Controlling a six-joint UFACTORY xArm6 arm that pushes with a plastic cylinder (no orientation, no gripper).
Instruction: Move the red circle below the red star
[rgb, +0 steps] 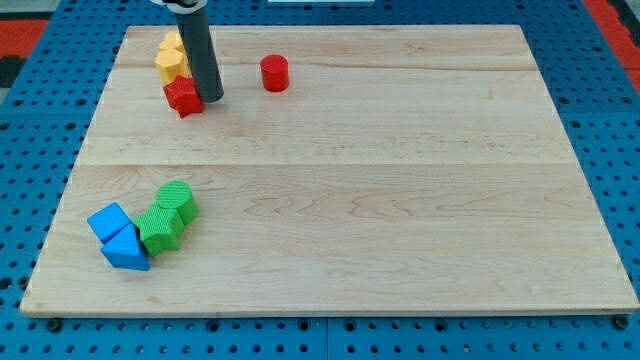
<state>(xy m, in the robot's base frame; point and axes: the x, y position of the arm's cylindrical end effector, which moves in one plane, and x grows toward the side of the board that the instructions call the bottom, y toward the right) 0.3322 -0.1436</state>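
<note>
The red circle (274, 73) stands near the view's top, left of centre. The red star (183, 96) lies to its left, slightly lower. My tip (211, 98) rests on the board right beside the red star's right side, between the star and the red circle, about 60 px left of the circle.
Two yellow blocks (171, 57) sit just above the red star. At the lower left lie a green circle (177, 200), a green star (160, 228), a blue cube (109, 221) and a blue triangle (127, 249). The wooden board (400, 200) lies on a blue pegboard.
</note>
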